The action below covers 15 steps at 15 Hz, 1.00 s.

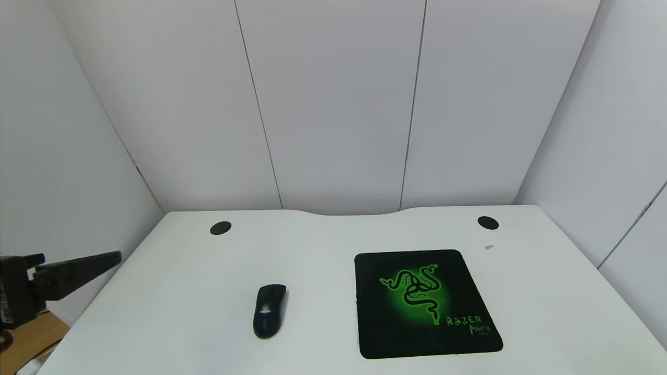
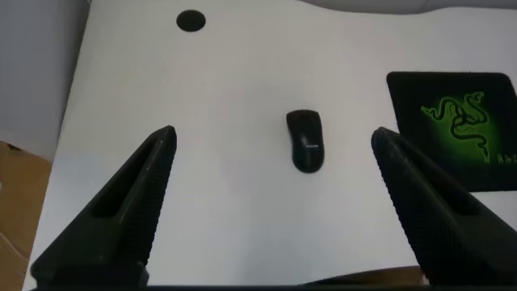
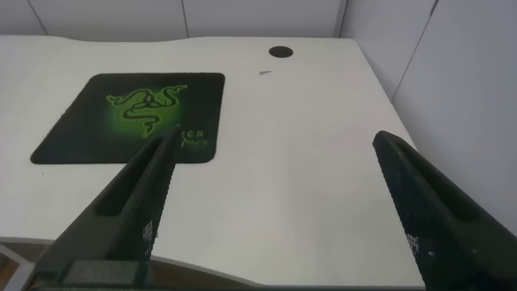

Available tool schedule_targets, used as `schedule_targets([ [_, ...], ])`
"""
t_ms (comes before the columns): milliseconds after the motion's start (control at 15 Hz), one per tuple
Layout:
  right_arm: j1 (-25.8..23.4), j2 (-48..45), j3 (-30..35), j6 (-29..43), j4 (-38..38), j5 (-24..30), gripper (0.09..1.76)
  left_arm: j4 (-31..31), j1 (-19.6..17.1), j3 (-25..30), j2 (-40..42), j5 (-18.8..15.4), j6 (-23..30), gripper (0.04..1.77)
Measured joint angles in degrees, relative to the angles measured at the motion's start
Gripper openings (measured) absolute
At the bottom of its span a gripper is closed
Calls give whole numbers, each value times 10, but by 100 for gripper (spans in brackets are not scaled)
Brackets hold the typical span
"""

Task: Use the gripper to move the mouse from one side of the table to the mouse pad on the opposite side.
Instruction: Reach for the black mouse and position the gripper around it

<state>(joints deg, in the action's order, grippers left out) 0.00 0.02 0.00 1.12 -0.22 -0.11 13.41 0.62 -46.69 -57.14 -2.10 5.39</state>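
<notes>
- Now the left gripper (image 2: pixel 273 194) hangs off the left edge of the table (image 1: pixel 172 323), fingers (image 2: pixel 121 210) spread wide with nothing between them; in the head view only one finger pokes in from the left, pointing toward the desk (image 1: pixel 78 271)
- Seen from its own wrist camera, that left claw frames the mouse (image 2: pixel 305 141), which lies farther out on the white surface, well apart from both fingertips
- Over on the other side, the right gripper (image 3: pixel 271 202) also stands wide open and empty, held above the near right part of the table (image 3: pixel 307 162); it does not show in the head view
- On the table's left half sits the mouse (image 1: pixel 269 311), flat on the white top, its long side running near-to-far, a small pale logo on its back
- Just right of the centre lies the mouse pad (image 1: pixel 424 304), flat, with a green snake emblem and green lettering; the mouse is near its left edge but clear of it
- Farther back, two round black holes (image 1: pixel 220 228) (image 1: pixel 488 223) sit near the far corners, either side of the curved notch in the far edge
- Behind the table stand plain grey wall panels (image 1: pixel 333 104)
</notes>
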Motion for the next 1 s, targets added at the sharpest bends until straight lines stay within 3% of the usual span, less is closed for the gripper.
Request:
schedule_targets([
  [200,0,0,0,0,0,0,171,78,11,-63,-68,-28,0,172],
  [400,0,0,0,0,0,0,171,130,36,-116,-132,-31,7,172],
  [600,0,0,0,0,0,0,171,145,59,-151,-192,-18,23,172],
  [800,0,0,0,0,0,0,171,182,82,-188,-261,13,79,172],
  [1000,0,0,0,0,0,0,171,210,94,-229,-329,18,94,172],
])
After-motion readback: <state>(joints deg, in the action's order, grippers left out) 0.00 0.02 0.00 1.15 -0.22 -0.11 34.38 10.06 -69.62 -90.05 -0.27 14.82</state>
